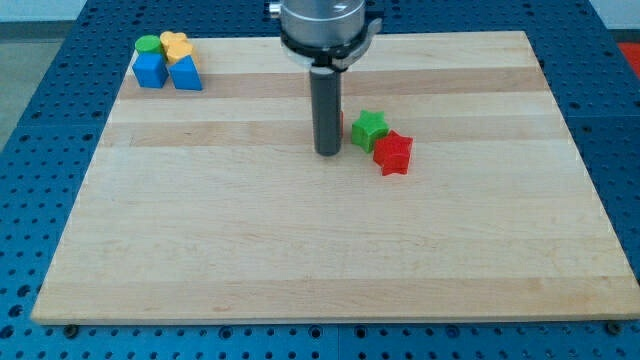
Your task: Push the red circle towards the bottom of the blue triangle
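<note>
1. Board (300, 260) is seen lying on a blue pegged table (40, 150); nothing is seen on its lower part.
2. Right of centre, a red star block (393, 153) is found, with a green star block (369, 129) touching it up and to the view's left.
3. My tip (328, 153) is planted on the wood just left of the green star. No jaws are carried by the rod, so nothing can be spread or pinched; blocks can only be shoved.
4. Just behind the rod, on its right edge, a thin red sliver (341, 124) is glimpsed. It is judged to be the red circle, mostly hidden, seemingly touching the rod.
5. The circle is judged light, rigid and quick to slide on smooth wood. Its round side may roll off a glancing push, so contact should be made squarely on its right flank.
6. Far off at the top left, the blue triangle (186, 75) is packed with a blue cube (150, 70), a green circle (148, 43) and a yellow heart (175, 45).
</note>
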Tool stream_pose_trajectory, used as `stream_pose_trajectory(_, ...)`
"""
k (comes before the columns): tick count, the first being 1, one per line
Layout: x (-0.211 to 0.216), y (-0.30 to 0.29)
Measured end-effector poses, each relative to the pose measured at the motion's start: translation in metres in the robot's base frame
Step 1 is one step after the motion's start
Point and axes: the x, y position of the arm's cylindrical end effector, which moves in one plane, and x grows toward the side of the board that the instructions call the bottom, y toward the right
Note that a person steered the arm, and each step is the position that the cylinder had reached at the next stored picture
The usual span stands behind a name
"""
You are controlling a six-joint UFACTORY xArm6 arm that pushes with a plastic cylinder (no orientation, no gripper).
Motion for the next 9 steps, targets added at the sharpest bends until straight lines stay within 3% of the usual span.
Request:
stream_pose_trajectory(2, -0.049, 0.018)
stream_pose_trajectory(3, -0.057, 0.063)
stream_pose_trajectory(4, -0.085, 0.030)
stream_pose_trajectory(5, -0.080, -0.051)
stream_pose_trajectory(9, -0.045, -0.232)
